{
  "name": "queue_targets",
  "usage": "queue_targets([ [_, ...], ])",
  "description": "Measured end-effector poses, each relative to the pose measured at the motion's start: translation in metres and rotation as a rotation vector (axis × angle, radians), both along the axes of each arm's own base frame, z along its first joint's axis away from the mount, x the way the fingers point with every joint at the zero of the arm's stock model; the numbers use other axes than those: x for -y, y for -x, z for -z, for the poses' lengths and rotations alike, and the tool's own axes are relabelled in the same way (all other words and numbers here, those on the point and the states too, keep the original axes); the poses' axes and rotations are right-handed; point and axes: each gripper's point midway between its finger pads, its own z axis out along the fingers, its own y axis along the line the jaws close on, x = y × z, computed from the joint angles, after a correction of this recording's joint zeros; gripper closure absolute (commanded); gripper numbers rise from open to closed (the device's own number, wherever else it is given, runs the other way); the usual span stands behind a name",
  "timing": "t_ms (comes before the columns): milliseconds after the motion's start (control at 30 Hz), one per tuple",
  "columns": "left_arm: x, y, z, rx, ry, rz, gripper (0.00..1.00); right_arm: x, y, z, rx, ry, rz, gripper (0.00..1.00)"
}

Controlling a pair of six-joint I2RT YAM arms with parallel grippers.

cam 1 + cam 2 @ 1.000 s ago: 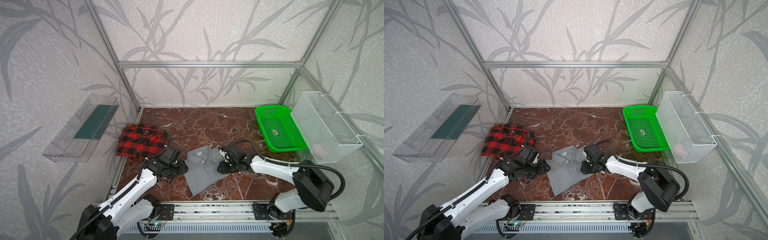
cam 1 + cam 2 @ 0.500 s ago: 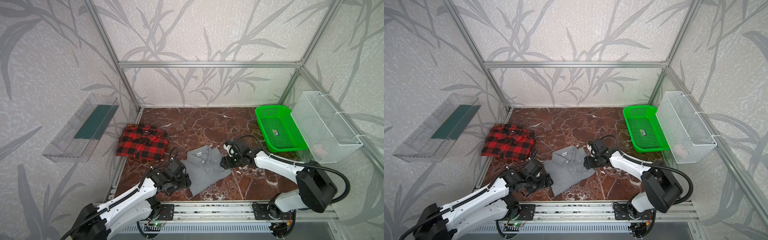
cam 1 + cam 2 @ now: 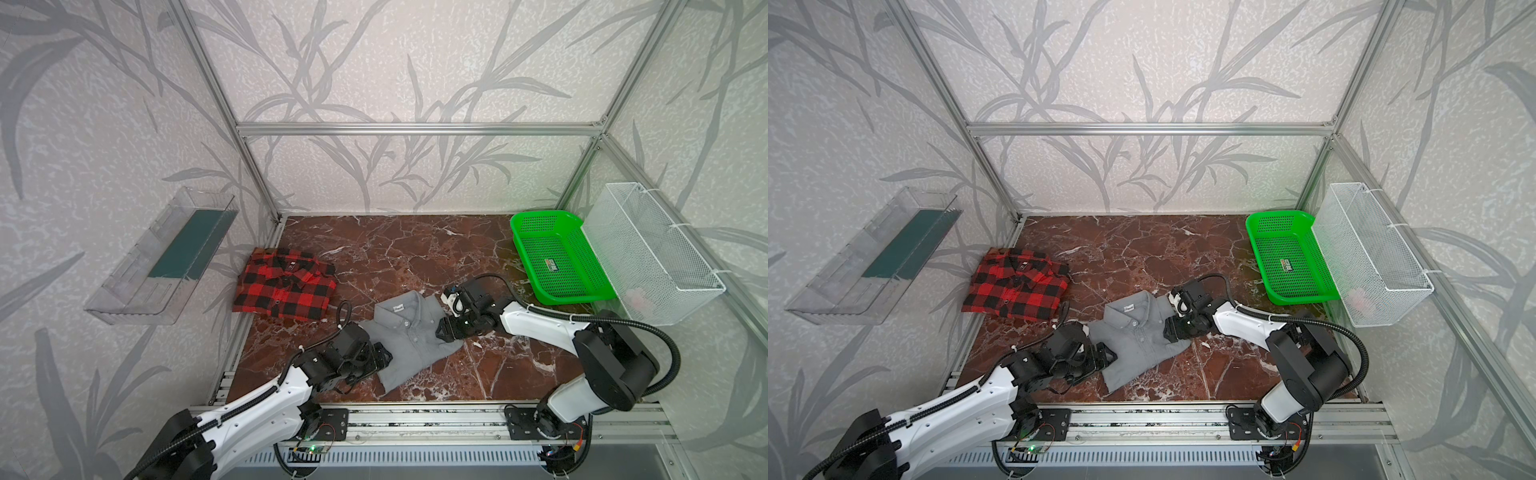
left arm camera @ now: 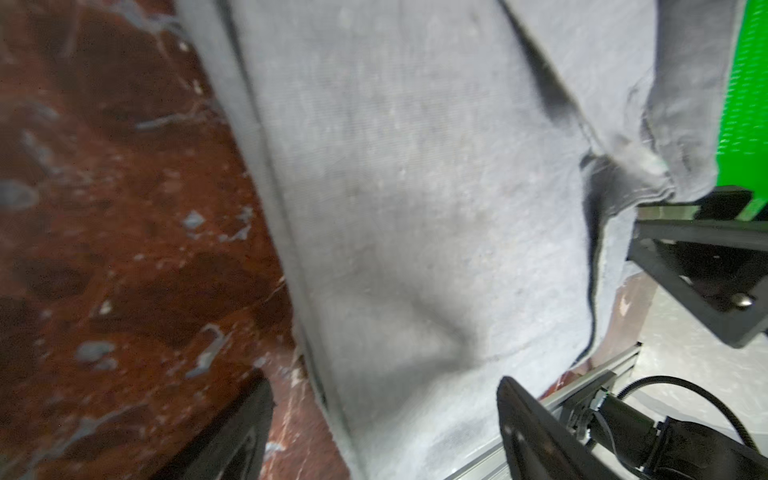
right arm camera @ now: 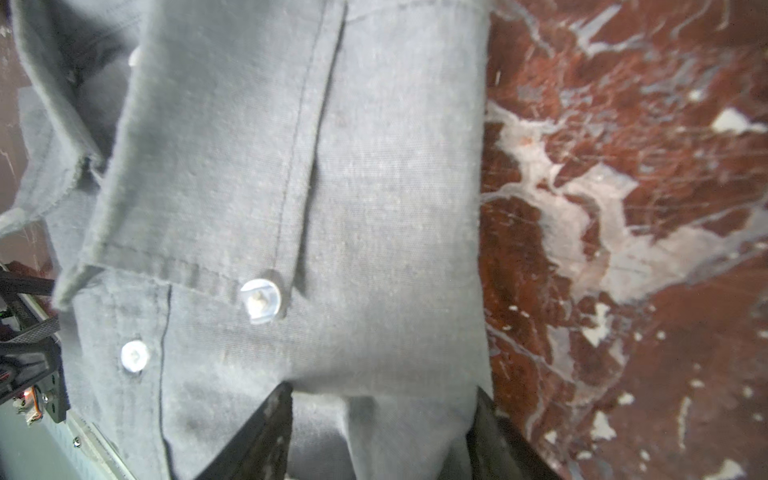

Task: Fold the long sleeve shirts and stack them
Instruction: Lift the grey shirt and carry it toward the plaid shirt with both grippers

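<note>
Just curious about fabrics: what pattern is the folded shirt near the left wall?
The flannel shirt is red-and-black buffalo plaid, seen best in a top view.

Shirt [image 3: 286,291] far left, another shirt [image 3: 409,336] centre, basket [image 3: 557,249] right

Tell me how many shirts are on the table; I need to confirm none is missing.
2. The gray shirt lies front-center; the red-and-black plaid shirt lies apart, far left. None appears hidden.

Gray shirt [image 4: 415,187], marble tabletop [image 4: 104,208], hand [image 4: 382,386] spread wide
</note>
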Motion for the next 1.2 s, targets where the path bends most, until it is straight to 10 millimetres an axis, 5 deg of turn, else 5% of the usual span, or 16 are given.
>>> queue_targets([
  [133, 0.009, -0.007, -0.001, 0.015, 0.058, -0.026, 0.16, -0.003, 0.002, 0.003, -0.012, -0.022, -0.001, 0.39],
  [367, 0.02, -0.014, 0.006, 0.001, 0.081, -0.036, 0.36, -0.009, 0.003, 0.003, -0.013, -0.054, 0.004, 0.39],
  [633, 0.028, -0.018, 0.019, -0.017, 0.073, -0.026, 0.82, -0.038, 0.007, 0.004, 0.014, -0.11, -0.037, 0.4],
  [733, 0.027, -0.019, 0.02, -0.018, 0.068, -0.025, 0.98, -0.046, 0.006, 0.005, 0.026, -0.137, -0.036, 0.47],
  [1067, 0.015, -0.021, 0.016, -0.008, 0.001, -0.036, 1.0, -0.063, 0.016, 0.012, 0.006, -0.192, -0.04, 1.0],
  [1200, 0.001, -0.029, 0.009, -0.032, -0.066, -0.055, 1.0, -0.068, 0.028, 0.008, -0.013, -0.192, -0.048, 1.0],
])
